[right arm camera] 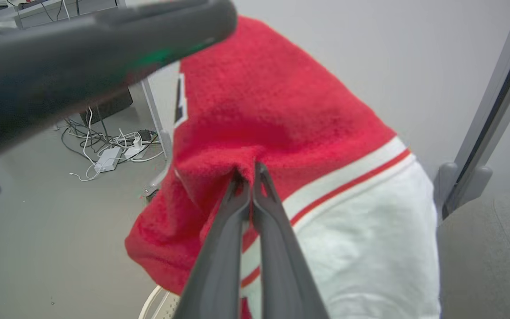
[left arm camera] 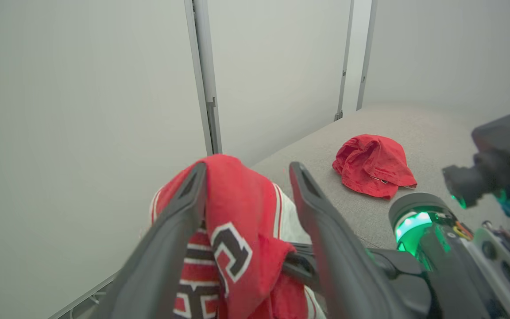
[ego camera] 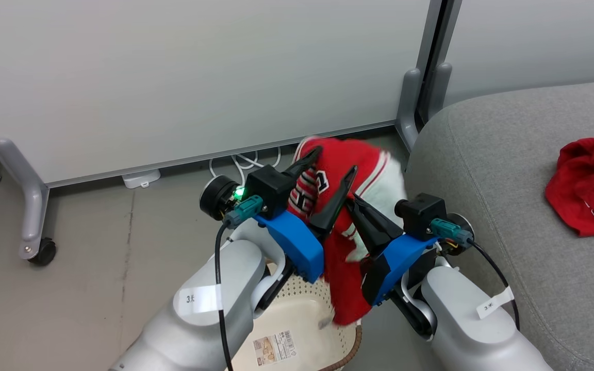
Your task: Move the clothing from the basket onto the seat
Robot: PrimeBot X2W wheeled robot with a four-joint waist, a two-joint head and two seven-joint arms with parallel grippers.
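1. Pinching the jersey, the right gripper has its jaws closed on the cloth, so it hangs above the basket at 6 o'clock.
2. The left gripper is spread open, letting go of it.
3. Two red clothes: one jersey lifted, one red top on the seat at 3 o'clock. One basket.
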